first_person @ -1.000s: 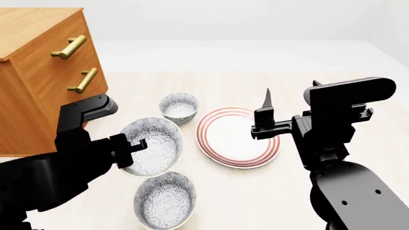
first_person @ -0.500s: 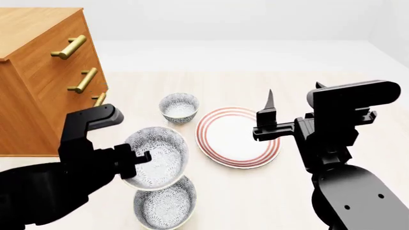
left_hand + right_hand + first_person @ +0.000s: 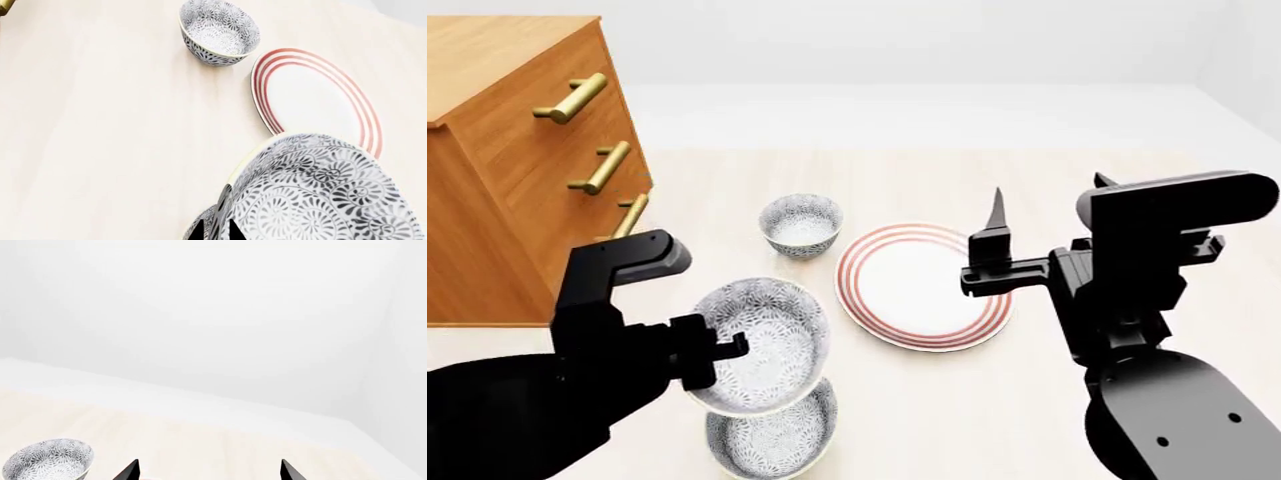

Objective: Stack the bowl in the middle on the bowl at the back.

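Lifted since the earlier frames, the middle bowl (image 3: 761,345) has come up off the table (image 3: 988,400) and toward the robot, and now hangs over the front bowl (image 3: 771,440), partly hiding it. The left gripper (image 3: 723,352) is clamped on its near rim, one finger inside and one outside. The back bowl (image 3: 801,224) stands upright beside the red-ringed plate (image 3: 924,285), well apart from the carried one. The right gripper (image 3: 988,245) hovers over the plate with its fingers spread, holding nothing.

Judging by its look, the bowl is glazed ceramic: stiff, smooth, fairly light, and liable to chip if dropped. A rim pinch is the only practical hold, and with the weight hanging off one side it could swing.

Being round, it has no long axis. Its mouth tilts up and toward the camera rather than level, so it probably needs leveling before it nests.
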You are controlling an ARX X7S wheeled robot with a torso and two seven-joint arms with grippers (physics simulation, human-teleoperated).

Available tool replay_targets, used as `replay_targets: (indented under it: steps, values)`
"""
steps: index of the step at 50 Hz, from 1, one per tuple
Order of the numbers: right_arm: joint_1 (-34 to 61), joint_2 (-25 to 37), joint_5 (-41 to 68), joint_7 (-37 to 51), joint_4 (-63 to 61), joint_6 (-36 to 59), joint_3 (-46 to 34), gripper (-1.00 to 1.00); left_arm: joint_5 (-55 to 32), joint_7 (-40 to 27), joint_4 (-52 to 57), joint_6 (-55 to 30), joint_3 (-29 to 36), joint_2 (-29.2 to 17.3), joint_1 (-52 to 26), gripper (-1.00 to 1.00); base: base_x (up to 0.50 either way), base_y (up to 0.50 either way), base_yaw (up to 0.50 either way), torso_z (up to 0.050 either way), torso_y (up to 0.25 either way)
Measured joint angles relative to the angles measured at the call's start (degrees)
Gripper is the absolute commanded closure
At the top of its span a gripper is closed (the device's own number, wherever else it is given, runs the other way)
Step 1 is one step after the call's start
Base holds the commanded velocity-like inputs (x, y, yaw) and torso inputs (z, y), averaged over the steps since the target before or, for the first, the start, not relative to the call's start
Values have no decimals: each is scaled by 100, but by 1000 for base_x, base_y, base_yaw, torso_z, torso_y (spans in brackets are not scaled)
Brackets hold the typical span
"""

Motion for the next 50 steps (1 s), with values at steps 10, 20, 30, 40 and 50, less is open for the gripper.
replay_targets:
  steps: [10, 20, 30, 40, 50]
  values:
    - [-9, 11, 20, 20, 2, -15, 8, -100, -51, 33, 65, 83, 88, -52, 101, 100, 0, 0, 0, 0, 0]
    - [-43, 29, 35, 40, 16, -51, 16, -100, -31, 112, 82, 139, 170, -78, 205, 100, 0, 0, 0, 0, 0]
    - [-92, 48, 44, 58, 45, -108, 25, -100, 61, 214, 91, 177, 240, -82, 296, 100, 0, 0, 0, 0, 1]
    - [-126, 59, 58, 69, 84, -164, 23, -100, 254, 375, 107, 182, 298, -62, 369, 100, 0, 0, 0, 0, 0]
    - [-150, 67, 75, 90, 93, -194, 30, -100, 495, 530, 128, 177, 349, -68, 393, 100, 0, 0, 0, 0, 0]
